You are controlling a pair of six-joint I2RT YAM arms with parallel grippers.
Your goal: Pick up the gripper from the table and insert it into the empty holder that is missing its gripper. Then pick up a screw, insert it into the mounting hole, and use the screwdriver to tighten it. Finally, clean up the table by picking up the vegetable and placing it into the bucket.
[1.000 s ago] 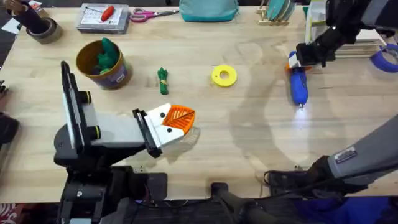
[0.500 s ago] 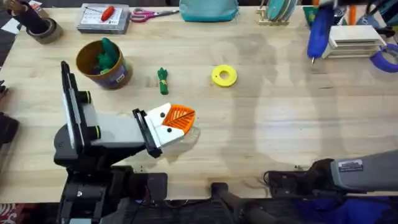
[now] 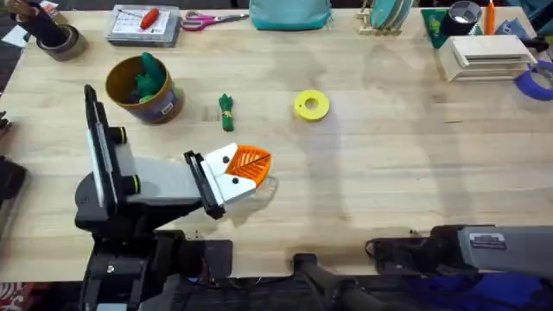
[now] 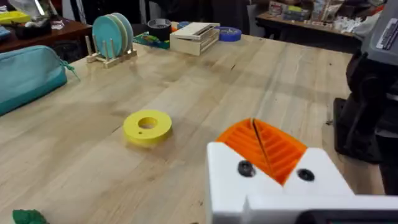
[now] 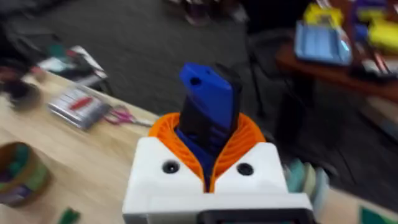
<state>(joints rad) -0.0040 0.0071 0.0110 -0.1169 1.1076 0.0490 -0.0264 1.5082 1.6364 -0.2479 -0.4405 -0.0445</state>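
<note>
Left pincer (image 4: 264,146): white body, orange ribbed pads pressed together, nothing between them, low over bench (image 4: 261,81). Yellow flat ring (image 4: 147,127) lies on bench just ahead of pincer, off to one side. Green vegetable (image 4: 25,216) sliver at frame corner. Teal pouch (image 4: 28,74), disc rack (image 4: 112,37), white box (image 4: 194,37), blue tape roll (image 4: 229,33) far beyond pincer.

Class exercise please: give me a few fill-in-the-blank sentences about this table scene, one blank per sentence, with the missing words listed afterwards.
1. The right pincer is shut on the ____ screwdriver.
2. The vegetable lies between the bucket and the yellow ____.
3. The left pincer rests low over the ____.
4. The bucket already holds something coloured ____.

Missing words: blue; ring; table; green
</note>
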